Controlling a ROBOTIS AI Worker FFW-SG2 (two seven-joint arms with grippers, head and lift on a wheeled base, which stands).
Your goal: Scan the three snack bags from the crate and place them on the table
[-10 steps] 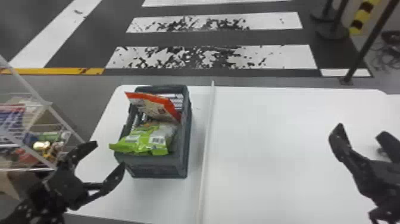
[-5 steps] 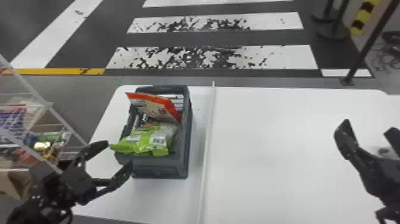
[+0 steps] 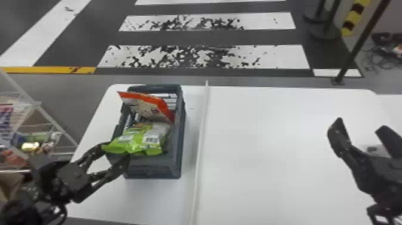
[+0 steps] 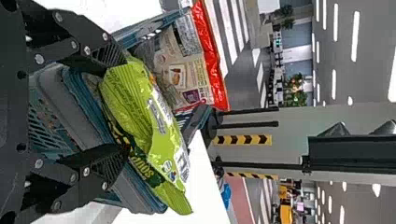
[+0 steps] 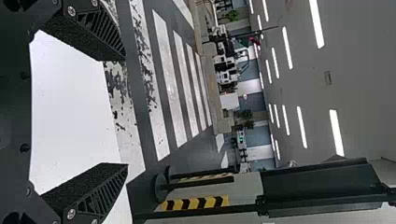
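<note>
it looks like an indoor lab or demo hall: strip lights (image 5: 288, 48) line the grey ceiling (image 5: 317, 93), a worn crosswalk (image 3: 206, 56) marks the floor (image 3: 77, 95), and a wire rack (image 3: 37, 104) of goods (image 3: 30, 146) stands by the table (image 3: 269, 155).

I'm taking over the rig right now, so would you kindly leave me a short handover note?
Left gripper: open, fingers either side of the green bag's near end; whether they touch it, I can't tell.
Right gripper: open and empty, over the table's right side.
Things: the green bag lies at the crate's near end; the red bag leans at its far end. I can't single out a third bag.
Done: neither bag is out of the crate; the pictures show no scan.
Left: likely grip the green bag, then scan and place each on the table.
</note>
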